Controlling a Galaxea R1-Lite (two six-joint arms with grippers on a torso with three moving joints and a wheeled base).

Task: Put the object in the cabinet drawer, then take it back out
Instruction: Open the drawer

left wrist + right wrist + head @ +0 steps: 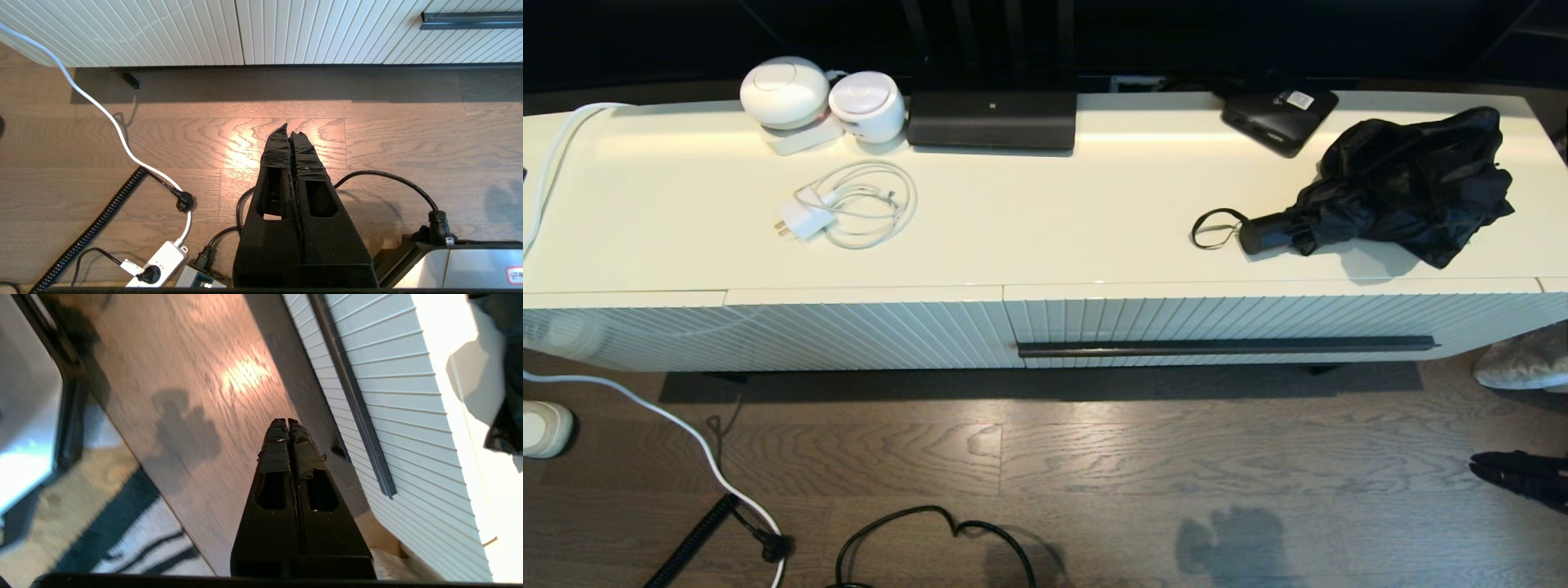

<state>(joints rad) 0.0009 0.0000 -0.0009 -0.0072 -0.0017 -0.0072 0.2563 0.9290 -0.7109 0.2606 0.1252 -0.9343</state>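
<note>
Low over the floor before the cabinet drawer (1225, 327), left gripper (289, 130) and right gripper (287, 422), both closed, empty.

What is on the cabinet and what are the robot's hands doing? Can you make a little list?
umbrella: black, lying on the cabinet top, right end
drawer: closed, below the umbrella
handle bar: dark, untouched
left gripper: shut, empty, low over the floor
right gripper: shut, empty, over the floor near the handle bar
charger cable: white, coiled, on the left

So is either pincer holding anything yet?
No. Left pincer and right pincer are shut and empty; the umbrella lies on the cabinet top.
</note>
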